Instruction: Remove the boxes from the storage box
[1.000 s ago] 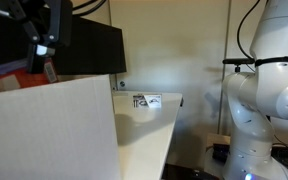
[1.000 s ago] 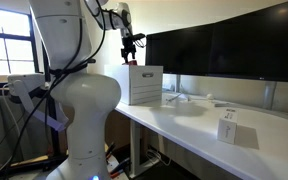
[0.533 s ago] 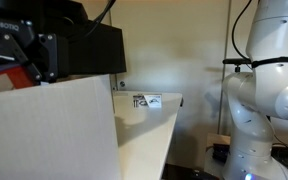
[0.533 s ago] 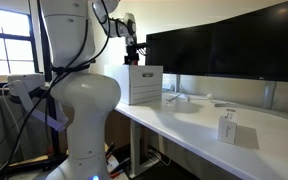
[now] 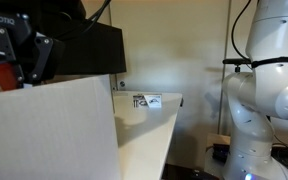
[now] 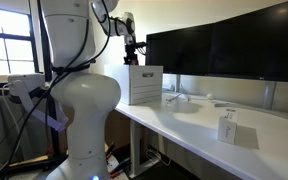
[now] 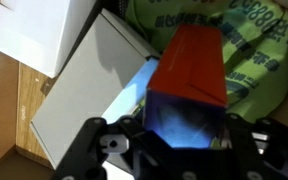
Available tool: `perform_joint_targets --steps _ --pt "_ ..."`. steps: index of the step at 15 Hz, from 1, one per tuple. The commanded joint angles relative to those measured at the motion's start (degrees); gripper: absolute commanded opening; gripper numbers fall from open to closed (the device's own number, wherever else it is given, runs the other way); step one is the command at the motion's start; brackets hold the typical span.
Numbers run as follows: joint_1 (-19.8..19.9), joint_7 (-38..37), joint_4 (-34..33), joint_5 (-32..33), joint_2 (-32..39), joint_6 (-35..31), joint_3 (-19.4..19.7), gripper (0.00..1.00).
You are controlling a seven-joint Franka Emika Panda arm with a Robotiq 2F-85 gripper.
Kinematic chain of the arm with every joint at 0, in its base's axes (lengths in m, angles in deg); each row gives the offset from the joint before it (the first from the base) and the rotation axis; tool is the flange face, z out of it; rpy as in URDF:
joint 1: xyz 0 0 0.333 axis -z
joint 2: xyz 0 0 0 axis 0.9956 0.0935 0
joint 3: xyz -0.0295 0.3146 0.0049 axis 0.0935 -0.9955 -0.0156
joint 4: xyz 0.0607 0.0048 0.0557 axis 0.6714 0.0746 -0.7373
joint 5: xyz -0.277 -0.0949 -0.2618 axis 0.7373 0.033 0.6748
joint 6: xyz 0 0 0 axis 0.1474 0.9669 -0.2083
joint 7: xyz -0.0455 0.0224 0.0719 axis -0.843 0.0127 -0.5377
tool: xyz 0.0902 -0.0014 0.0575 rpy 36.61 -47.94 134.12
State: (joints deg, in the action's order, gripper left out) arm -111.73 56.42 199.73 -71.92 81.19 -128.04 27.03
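Observation:
In the wrist view my gripper (image 7: 189, 128) has its jaws closing on both sides of a red box (image 7: 194, 55) with a blue-purple end face, inside the storage box (image 7: 6, 120). A plain whitish box (image 7: 94, 85) lies beside the red one, and another white one (image 7: 39, 30) sits at the top left. In both exterior views the gripper (image 5: 24, 60) (image 6: 132, 55) reaches down into the off-white storage box (image 5: 54, 130) (image 6: 142, 85), whose wall hides the fingertips.
A green printed packet (image 7: 259, 40) lies under the red box. A small white carton with black print (image 5: 147, 101) stands on the white table (image 6: 194, 120). Dark monitors (image 6: 224, 45) line the back of the table.
The gripper has come down from above the storage box into it. Its jaws are drawing in from wide open onto the red box.

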Motion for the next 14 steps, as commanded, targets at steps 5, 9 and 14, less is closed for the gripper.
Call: perform_joint_targets --steps 5,9,14 --pt "0.3 -2.1 0.3 0.8 -1.8 1.2 -2.2 0.17" --pt "0.1 -4.6 0.8 0.7 -2.0 1.1 -2.9 0.17" --pt "0.5 -6.9 -1.0 1.1 -1.8 1.6 -2.9 0.17"
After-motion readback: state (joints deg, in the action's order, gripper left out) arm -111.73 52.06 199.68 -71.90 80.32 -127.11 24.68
